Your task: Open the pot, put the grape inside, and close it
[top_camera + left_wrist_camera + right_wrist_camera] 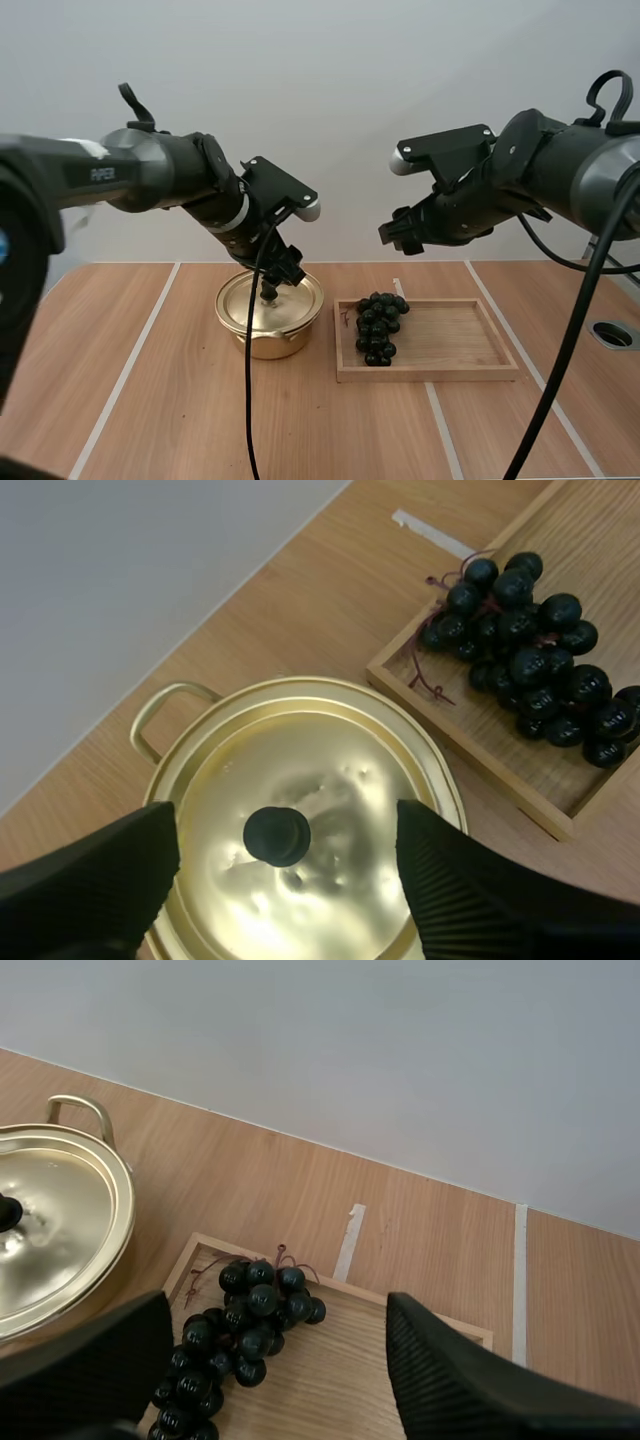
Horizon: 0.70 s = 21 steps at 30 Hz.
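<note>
A gold pot (270, 318) stands left of centre with its lid (300, 820) on, a black knob (277, 836) in the lid's middle. My left gripper (273, 284) hovers just over the lid, open, its fingers (100, 880) standing apart on either side of the knob without touching it. A bunch of dark grapes (378, 326) lies at the left end of the wooden tray (460, 350). Up in the air above the tray, my right gripper (402, 232) is open, and the grapes (240, 1325) lie well below its fingers (470, 1380).
The tray (470, 742) sits close beside the pot's right side. The pot has a loop handle (165, 708) on its far side. Bare wooden table (150, 400) with pale seams lies in front and to both sides; a round hole (612, 334) marks its right edge.
</note>
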Available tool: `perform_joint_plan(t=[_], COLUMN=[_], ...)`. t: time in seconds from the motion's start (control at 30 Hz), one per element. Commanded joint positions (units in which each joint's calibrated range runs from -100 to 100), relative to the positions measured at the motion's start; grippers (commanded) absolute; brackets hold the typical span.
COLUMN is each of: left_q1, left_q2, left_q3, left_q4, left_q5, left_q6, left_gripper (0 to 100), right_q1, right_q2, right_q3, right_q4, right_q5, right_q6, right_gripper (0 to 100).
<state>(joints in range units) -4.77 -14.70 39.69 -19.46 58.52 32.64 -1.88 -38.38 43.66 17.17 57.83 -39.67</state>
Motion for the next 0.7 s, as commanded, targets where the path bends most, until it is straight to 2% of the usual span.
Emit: perform_joint_plan(t=[0.0, 0.43, 0.67], left_q1=[-0.19, -0.19, -0.19], left_q2=[3.2, 12.5, 15.2], left_q3=[-2.2, -9.2, -11.8], left_q4=[0.6, 2.1, 6.3], left_q5=[0.2, 6.7, 10.4], left_q6=[-1.6, -6.4, -11.1], left_gripper=[100, 100, 100], right_q1=[0.2, 0.2, 0.2], right_q2=[-0.3, -0.3, -0.3], right_q3=[-0.4, -0.4, -0.4], right_q4=[0.0, 0.0, -0.2], right_q5=[0.5, 0.9, 0.9], right_q6=[-0.7, -1.0, -1.0], right_gripper=[100, 100, 100])
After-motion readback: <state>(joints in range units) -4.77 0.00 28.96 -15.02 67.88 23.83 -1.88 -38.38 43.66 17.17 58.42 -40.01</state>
